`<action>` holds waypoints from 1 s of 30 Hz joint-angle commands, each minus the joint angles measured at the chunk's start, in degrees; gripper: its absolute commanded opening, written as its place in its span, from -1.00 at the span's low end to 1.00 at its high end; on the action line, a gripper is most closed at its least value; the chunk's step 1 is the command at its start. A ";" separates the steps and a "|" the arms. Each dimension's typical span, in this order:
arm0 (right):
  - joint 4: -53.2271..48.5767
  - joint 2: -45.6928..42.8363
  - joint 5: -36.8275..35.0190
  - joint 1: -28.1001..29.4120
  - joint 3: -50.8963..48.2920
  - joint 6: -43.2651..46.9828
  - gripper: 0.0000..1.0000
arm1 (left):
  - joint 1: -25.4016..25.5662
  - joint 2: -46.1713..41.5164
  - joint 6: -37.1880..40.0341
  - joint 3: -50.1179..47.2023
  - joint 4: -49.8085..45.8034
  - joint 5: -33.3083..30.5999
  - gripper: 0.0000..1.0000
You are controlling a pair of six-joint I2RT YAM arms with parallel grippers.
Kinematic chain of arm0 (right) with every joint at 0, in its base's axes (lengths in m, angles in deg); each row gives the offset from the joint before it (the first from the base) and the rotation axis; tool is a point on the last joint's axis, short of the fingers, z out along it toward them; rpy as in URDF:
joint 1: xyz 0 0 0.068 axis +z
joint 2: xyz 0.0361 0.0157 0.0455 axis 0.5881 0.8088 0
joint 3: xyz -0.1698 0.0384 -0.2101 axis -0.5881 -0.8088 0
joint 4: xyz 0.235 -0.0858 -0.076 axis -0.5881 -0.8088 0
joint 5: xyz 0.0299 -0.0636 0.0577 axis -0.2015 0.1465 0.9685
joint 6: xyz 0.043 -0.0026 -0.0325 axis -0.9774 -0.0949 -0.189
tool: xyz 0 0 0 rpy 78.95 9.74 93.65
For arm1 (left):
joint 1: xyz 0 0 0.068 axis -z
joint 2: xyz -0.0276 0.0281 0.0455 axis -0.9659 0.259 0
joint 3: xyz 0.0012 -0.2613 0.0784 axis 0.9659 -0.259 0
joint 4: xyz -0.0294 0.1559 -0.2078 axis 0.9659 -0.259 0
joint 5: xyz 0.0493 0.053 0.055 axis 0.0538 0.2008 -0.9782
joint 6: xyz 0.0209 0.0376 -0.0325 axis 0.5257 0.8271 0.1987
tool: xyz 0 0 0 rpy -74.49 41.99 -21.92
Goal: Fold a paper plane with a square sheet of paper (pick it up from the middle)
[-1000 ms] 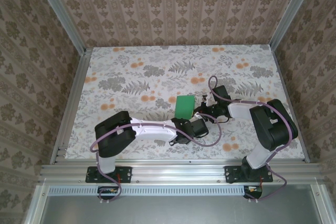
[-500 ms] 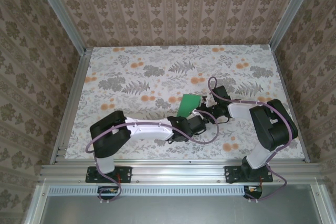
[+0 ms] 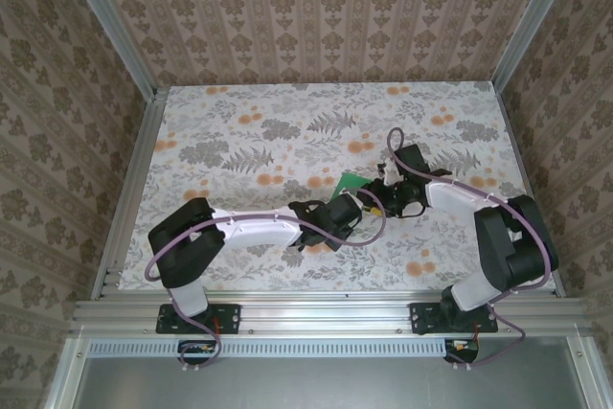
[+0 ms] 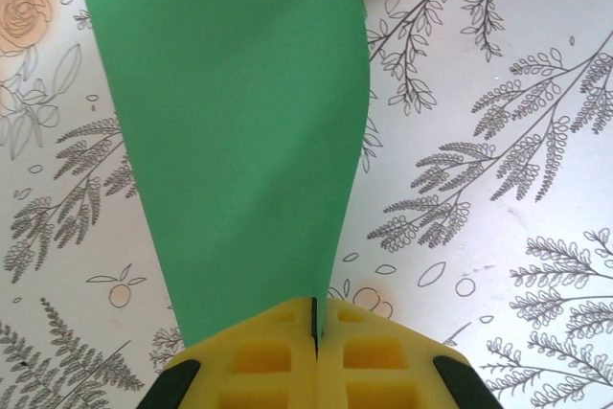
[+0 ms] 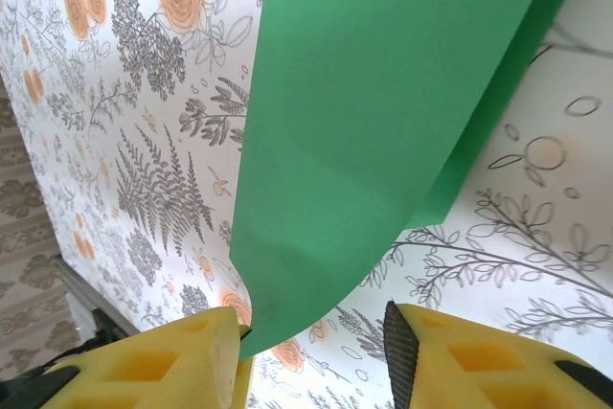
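Note:
The square sheet of paper (image 4: 239, 141) is bright green and bowed, lifted off the floral table. My left gripper (image 4: 314, 318) is shut on its near edge, the yellow fingers (image 4: 259, 361) pressed together with the paper between them. From above, the paper (image 3: 350, 182) shows as a small green patch between the left gripper (image 3: 343, 204) and the right gripper (image 3: 374, 194). My right gripper (image 5: 316, 352) is open; the paper (image 5: 383, 93) hangs in front of it, with its lower corner resting against the left finger (image 5: 163, 361).
The floral tabletop (image 3: 239, 141) spreads to the left and back of the arms. Aluminium rails (image 3: 129, 189) and patterned walls close it in on three sides. Both arms meet low near the middle front of the table.
My left gripper has shut on the paper and its fingers have barely moved. My right gripper has opened and let go. The paper now stands more on edge.

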 commanded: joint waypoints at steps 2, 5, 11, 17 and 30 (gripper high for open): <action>-6.76 -3.65 -6.07 -0.39 1.64 2.93 -0.07 | -0.11 0.43 1.55 2.73 -2.97 2.89 -1.00; -5.16 -4.90 -5.75 -0.36 2.05 3.09 -0.25 | 0.27 1.72 2.19 4.56 -4.55 4.06 -1.00; -5.57 2.29 -2.69 -0.24 8.08 6.41 -0.73 | 1.02 3.02 2.67 7.17 -6.18 5.94 -1.00; -7.85 10.53 -0.78 -0.13 13.99 11.29 -0.77 | 1.02 3.33 2.32 8.67 -6.81 8.10 -1.00; -16.24 22.32 -3.05 0.51 21.43 19.27 -0.77 | -1.01 6.54 2.05 12.02 -8.25 12.46 -1.00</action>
